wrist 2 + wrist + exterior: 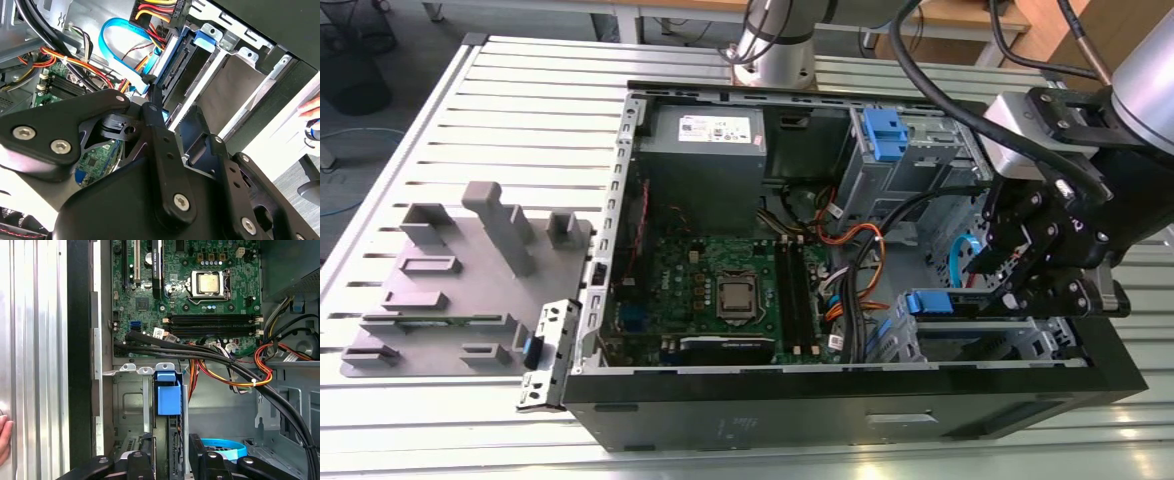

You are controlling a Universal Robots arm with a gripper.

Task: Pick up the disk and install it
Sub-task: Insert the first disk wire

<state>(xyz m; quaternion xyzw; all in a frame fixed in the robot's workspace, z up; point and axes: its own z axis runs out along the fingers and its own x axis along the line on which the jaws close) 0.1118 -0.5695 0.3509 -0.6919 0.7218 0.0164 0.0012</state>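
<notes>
The disk [931, 301] stands on edge in the drive cage [987, 345] at the front corner of the open computer case, on the exterior view's right. Its blue rail end [167, 395] sticks out of the slot, and the blue rail [172, 60] runs along the cage wall beside a blue data cable. My gripper [1034, 290] hangs right over that cage. In the first wrist view its black fingers [146, 452] flank the disk's edge closely, but the gripper [170, 455] is part open, not shut on the disk. One finger [152, 112] reaches down along the rail.
Orange, black and blue cables [225, 370] cross between the motherboard [720, 290] and the cage. A second blue caddy [883, 135] sits at the back. A grey fixture with posts [467, 270] stands on the exterior view's left. A person's hand [4, 437] rests outside the case wall.
</notes>
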